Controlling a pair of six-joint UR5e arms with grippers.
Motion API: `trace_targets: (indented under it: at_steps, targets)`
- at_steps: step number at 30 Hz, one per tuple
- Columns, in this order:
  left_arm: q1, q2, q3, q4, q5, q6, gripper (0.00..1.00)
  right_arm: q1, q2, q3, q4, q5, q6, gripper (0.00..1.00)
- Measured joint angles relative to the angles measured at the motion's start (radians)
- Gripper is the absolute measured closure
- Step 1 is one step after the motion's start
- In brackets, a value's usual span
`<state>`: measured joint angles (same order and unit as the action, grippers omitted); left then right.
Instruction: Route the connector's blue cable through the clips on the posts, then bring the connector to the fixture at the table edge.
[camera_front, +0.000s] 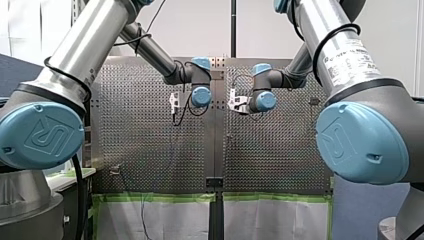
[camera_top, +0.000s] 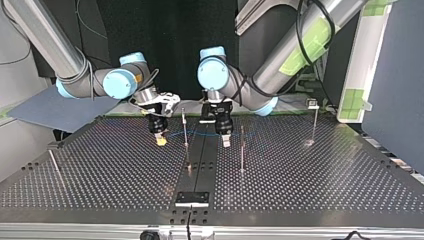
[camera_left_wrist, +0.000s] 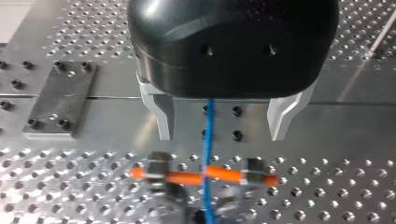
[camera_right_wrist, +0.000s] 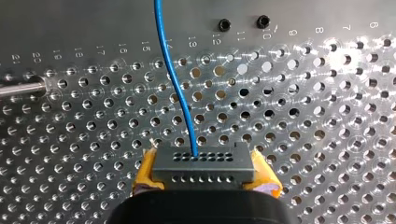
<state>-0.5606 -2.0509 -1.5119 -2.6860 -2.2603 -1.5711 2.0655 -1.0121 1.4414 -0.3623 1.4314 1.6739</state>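
Reading the top view from its left, a lone post (camera_top: 54, 162) stands near the edge of the worktop (camera_top: 100, 185), with no cable on it that I can see. Next comes my right arm (camera_top: 107, 82). Its jaws are clamped on the connector (camera_right_wrist: 203, 163), with the yellow pads (camera_right_wrist: 145, 170) pressed to either side of it, holding it just above the perforated plate. The blue cable (camera_left_wrist: 208, 135) leaves the connector and runs across past the middle post (camera_top: 185, 132), high on its stem (whether it sits in a clip there I cannot tell). Just beyond is my left arm (camera_top: 220, 80). Its jaws stand open, the metal fingers (camera_left_wrist: 164, 119) on either side of the cable without touching it, and below them a blurred orange bar (camera_left_wrist: 205, 175), perhaps a clip, crosses the cable. The cable runs to the next post (camera_top: 242, 150); the far post (camera_top: 314, 122) carries no cable. I judge the routing barely begun: at most one clip is threaded, and the connector is well apart from the fixture (camera_top: 191, 198) at the near edge.
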Motion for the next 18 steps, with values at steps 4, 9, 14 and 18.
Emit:
trace_targets:
  at_steps: [4, 9, 14, 18]
  targets:
    - [0.001, -0.020, 0.013, -0.005, -0.002, 0.000, 0.00, 0.000, 0.000, 0.000, 0.003, 0.000, -0.001, 1.00]
    - [0.002, -0.026, 0.020, -0.003, -0.001, 0.000, 0.00, 0.000, 0.000, 0.000, 0.003, 0.000, -0.001, 1.00]
    - [0.003, -0.026, 0.022, 0.011, -0.005, -0.002, 0.00, 0.000, 0.000, 0.000, 0.003, 0.000, -0.002, 1.00]
    - [0.004, -0.027, 0.023, 0.025, -0.005, -0.002, 0.00, 0.000, 0.000, 0.000, 0.003, 0.000, -0.003, 1.00]
